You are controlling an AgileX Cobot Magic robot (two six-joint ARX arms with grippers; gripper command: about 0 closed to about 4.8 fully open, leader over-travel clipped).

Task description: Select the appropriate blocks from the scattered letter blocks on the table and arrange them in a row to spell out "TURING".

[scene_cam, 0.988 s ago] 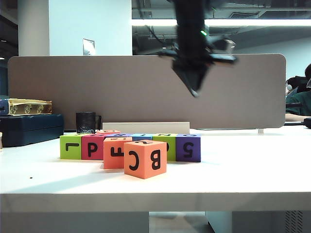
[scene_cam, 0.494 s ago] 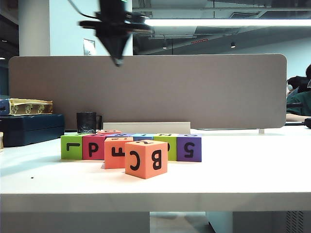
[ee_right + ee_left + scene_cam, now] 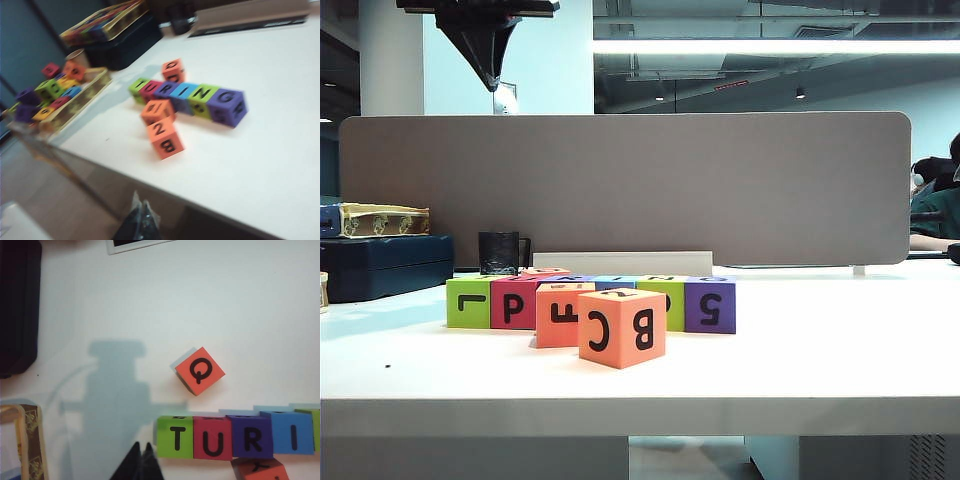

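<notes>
Six blocks sit touching in one straight row running left to right on the white table, tops reading T, U, R, I, N, G; colours run lime green, magenta, purple, blue, lime green, purple. Left gripper hangs high at far left, pinched closed, empty. Right gripper, closed too, sits off the table's near edge.

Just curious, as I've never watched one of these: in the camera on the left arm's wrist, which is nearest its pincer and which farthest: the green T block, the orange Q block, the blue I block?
Left pincer, shut, high above the table:
1. Green T block, start of the row, right beside the pincer tips.
2. Orange Q block, alone, apart from the row.
3. Blue I block, fourth along the row.
</notes>
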